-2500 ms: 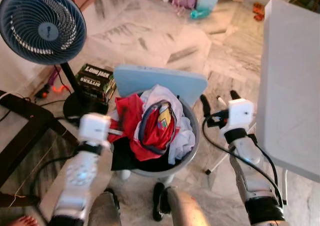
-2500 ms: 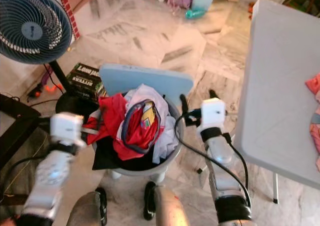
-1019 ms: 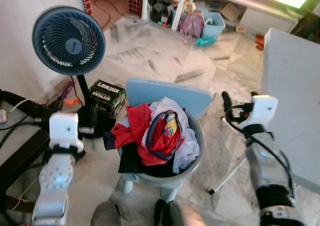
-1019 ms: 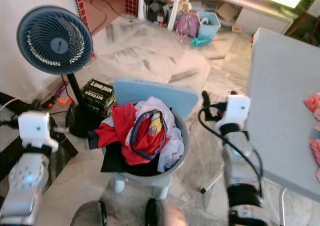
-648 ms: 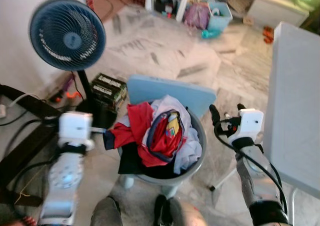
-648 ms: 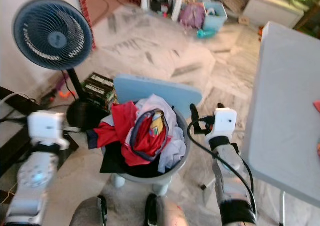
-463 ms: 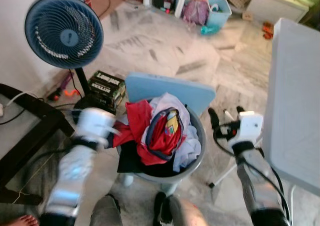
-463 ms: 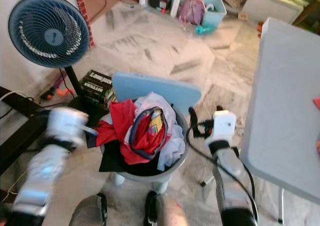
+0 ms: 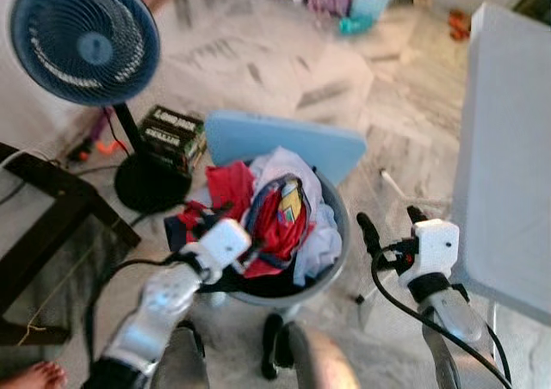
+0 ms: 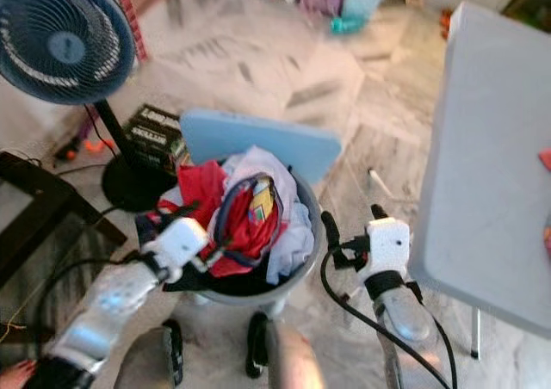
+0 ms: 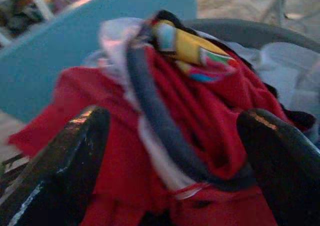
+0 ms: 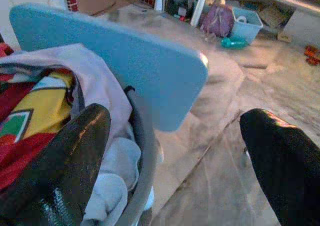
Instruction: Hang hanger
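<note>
Fan (image 9: 84, 38): blue, on a black stand, beyond and outward of the left gripper, well apart. Box (image 9: 172, 136): dark, on the floor by the fan's base, beyond the left gripper; pale lettering on its side, too blurred to read with any confidence. Left gripper (image 11: 175, 151): fingers spread wide, nothing between them, hovering at the near rim of the basket with the clothes just ahead of the tips. Basket (image 9: 331, 264): round, grey, heaped. Clothes (image 9: 275, 217): red garments, a white one, a dark blue trim loop (image 11: 160, 131) and a yellow printed patch (image 10: 256, 201); the print carries colour blocks, no legible words. Hanger: cannot be made out for certain; if it is here, it is likely buried in the heap directly before the left gripper. Board (image 9: 280, 144): light blue, flat, standing behind the basket, past both grippers. Right gripper (image 9: 392, 225): fingers apart and empty, just off the basket's right rim, the board edge ahead of it. Table (image 9: 508, 148): grey top, close beside the right arm. Risks, as judged: a closing left gripper may catch only cloth or the trim loop and drag the tangled heap over the rim, or tip the basket; the right arm, lifted carelessly, may knock the table edge; the fan's cable on the floor could snag a step. No brand or label elsewhere is readable.
</note>
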### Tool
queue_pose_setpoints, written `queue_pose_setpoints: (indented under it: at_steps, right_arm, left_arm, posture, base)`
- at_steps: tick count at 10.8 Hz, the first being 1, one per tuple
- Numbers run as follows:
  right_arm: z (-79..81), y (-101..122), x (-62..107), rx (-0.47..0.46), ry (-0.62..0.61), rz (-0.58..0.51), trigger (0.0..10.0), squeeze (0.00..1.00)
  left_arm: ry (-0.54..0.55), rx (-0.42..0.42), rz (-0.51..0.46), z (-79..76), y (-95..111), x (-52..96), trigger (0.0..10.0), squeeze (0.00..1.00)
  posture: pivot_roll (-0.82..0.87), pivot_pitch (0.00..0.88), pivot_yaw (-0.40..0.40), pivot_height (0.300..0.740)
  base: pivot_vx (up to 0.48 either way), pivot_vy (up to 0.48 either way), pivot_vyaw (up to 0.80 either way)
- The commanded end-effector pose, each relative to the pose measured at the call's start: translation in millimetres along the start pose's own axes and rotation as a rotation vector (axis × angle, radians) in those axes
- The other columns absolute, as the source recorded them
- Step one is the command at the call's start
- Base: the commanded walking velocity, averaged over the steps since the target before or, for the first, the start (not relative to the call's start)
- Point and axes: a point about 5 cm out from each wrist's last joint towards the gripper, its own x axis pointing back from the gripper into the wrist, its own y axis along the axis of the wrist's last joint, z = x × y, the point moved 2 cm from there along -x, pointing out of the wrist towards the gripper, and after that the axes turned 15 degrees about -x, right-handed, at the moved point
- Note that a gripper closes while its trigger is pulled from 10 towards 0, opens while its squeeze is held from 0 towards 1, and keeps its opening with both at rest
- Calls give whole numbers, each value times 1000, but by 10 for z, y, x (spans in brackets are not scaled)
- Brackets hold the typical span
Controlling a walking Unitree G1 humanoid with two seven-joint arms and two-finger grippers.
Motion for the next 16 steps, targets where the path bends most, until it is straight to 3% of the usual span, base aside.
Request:
queue_pose_setpoints:
  at_steps: [1, 3, 4, 5, 9, 11, 14, 16]
  right_arm:
    - [24, 67, 24, 18, 12, 0, 10000, 0]
    - [29, 117, 32, 34, 23, 7, 10000, 0]
    - [17, 126, 38, 37, 22, 12, 10000, 0]
    - [12, 140, 23, 38, 17, 9, 10000, 0]
    - [35, 172, -37, 52, 25, 12, 10000, 0]
    - [19, 211, -104, 63, 17, 0, 10000, 0]
    - [32, 238, -172, 68, 21, -13, 10000, 0]
    - [31, 248, -189, 73, 17, -23, 10000, 0]
  left_arm:
    - [-86, -15, 30, -160, -55, -31, 10000, 0]
    - [-169, -37, 87, -250, -167, -67, 10000, 0]
    - [-195, -23, 146, -283, -261, -67, 3569, 0]
    - [-206, -23, 185, -299, -337, -60, 0, 0]
    - [-182, -11, 229, -283, -420, -52, 0, 0]
    - [-100, -12, 245, -237, -444, -47, 0, 0]
    - [20, -2, 203, -75, -381, -112, 0, 0]
    - [52, -3, 170, -66, -335, -133, 0, 0]
  posture:
    - [-54, 305, -141, 740]
    - [-67, 309, -147, 740]
    - [-74, 309, -147, 740]
    - [-74, 308, -146, 740]
    - [-73, 306, -151, 740]
    - [-69, 305, -160, 740]
    - [-66, 295, -165, 740]
    - [-62, 287, -167, 740]
  base:
    - [0, 0, 0]
    - [0, 0, 0]
    - [0, 0, 0]
    - [0, 0, 0]
    - [0, 0, 0]
    - [0, 0, 0]
    - [0, 0, 0]
    - [0, 0, 0]
